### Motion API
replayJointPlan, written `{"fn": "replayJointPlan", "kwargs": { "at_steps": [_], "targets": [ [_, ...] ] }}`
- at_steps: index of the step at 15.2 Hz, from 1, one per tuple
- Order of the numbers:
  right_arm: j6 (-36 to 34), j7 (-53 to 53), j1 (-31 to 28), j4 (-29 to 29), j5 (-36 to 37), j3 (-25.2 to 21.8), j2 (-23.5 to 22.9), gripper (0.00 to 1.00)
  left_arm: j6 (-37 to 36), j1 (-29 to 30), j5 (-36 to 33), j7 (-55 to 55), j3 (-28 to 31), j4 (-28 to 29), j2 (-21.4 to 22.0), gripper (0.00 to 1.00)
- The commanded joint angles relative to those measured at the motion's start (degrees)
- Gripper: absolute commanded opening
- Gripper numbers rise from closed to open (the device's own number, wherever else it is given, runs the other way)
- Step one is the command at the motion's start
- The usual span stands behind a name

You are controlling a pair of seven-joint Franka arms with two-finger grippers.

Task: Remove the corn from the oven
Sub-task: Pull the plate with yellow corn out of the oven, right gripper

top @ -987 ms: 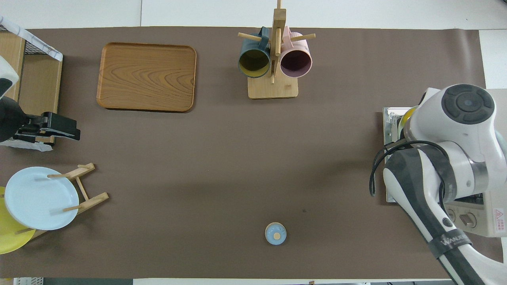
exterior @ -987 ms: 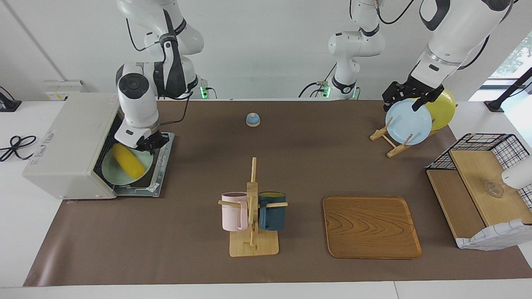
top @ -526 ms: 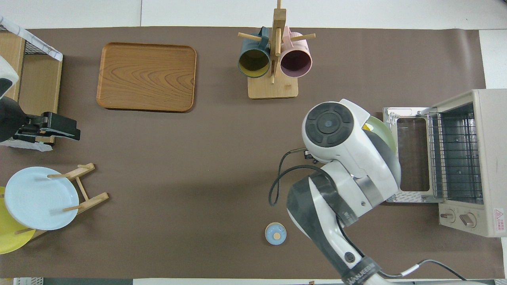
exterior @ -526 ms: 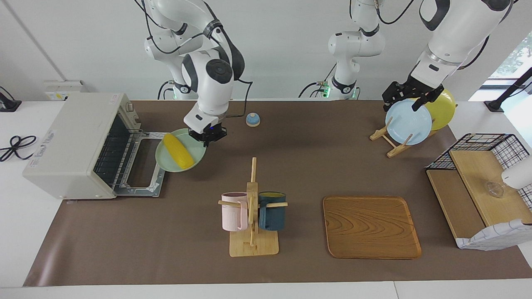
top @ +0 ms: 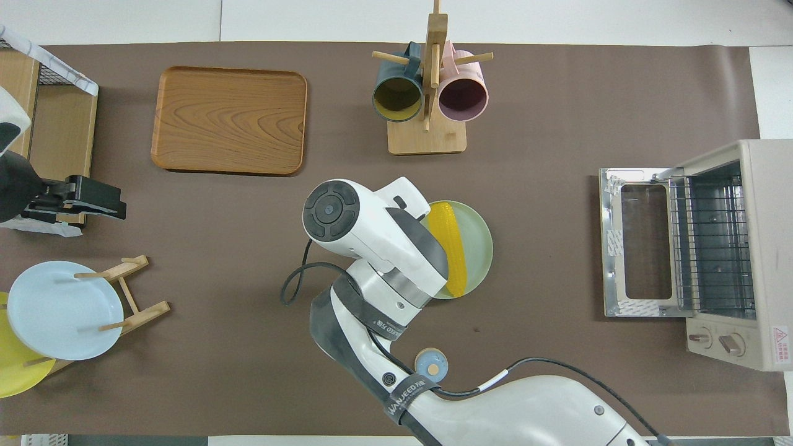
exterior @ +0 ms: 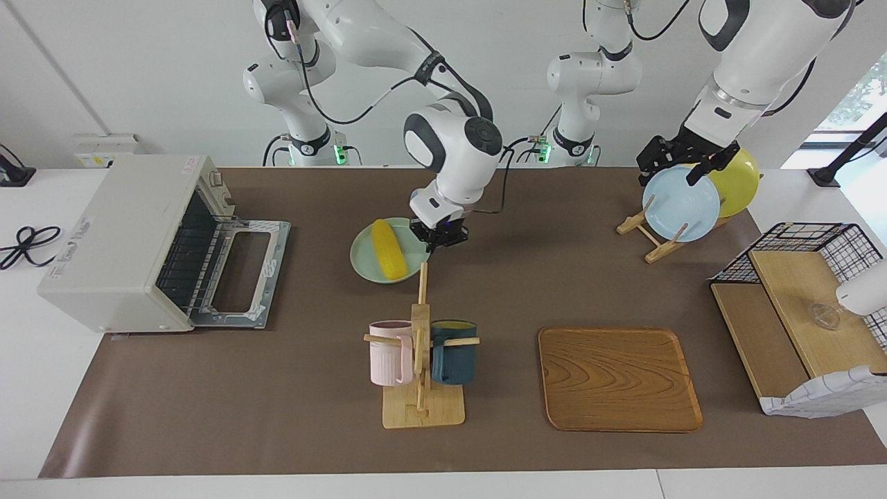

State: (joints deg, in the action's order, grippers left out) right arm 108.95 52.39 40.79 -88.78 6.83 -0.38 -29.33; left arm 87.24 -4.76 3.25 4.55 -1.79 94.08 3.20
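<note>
The right end effector (exterior: 438,235) pinches the rim of a pale green round plate (exterior: 367,262) carrying the bright yellow ridged corn cob (exterior: 388,249), clear of the off-white toaster oven (exterior: 125,235). Any tilt could roll the cob off. The left end effector (exterior: 682,161) waits spread.

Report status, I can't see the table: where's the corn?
Right tool shut on green plate, carrying corn near the mug rack. Oven open, empty. Left tool open, waiting near blue plate.

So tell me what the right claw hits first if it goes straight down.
Probably the brown mat: the right claw, shut on the green plate's rim, points down at it. Height is unclear.
</note>
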Motion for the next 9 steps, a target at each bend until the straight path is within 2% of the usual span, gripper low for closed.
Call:
{"fn": "replayJointPlan", "kwargs": {
  "at_steps": [1, 4, 6, 8, 9],
  "targets": [
    [4.8, 1.0, -1.2, -3.2, -4.4, 0.3, 1.1, 0.00, 0.8, 0.0, 0.2, -0.1, -0.1, -0.1, 0.4, 1.00],
    [7.2, 1.0, -2.3, -4.6, -4.8, 0.4, 1.4, 0.00, 1.4, 0.3, 0.2, -0.1, -0.1, 0.1, 0.4, 1.00],
    [8.8, 1.0, -2.4, -4.6, -4.9, 0.4, 1.3, 0.22, 1.5, 0.2, 0.2, 0.0, -0.1, 0.1, 0.4, 1.00],
    [10.0, 1.0, -2.3, -4.4, -5.3, 0.3, 1.2, 0.50, 1.5, -0.1, 0.3, 0.4, -0.1, 0.1, 0.4, 1.00],
    [9.8, 1.0, -2.2, -3.9, -4.9, 0.3, 1.2, 0.51, 1.5, -0.2, 0.3, 0.9, -0.1, 0.1, 0.4, 1.00]
  ]
}}
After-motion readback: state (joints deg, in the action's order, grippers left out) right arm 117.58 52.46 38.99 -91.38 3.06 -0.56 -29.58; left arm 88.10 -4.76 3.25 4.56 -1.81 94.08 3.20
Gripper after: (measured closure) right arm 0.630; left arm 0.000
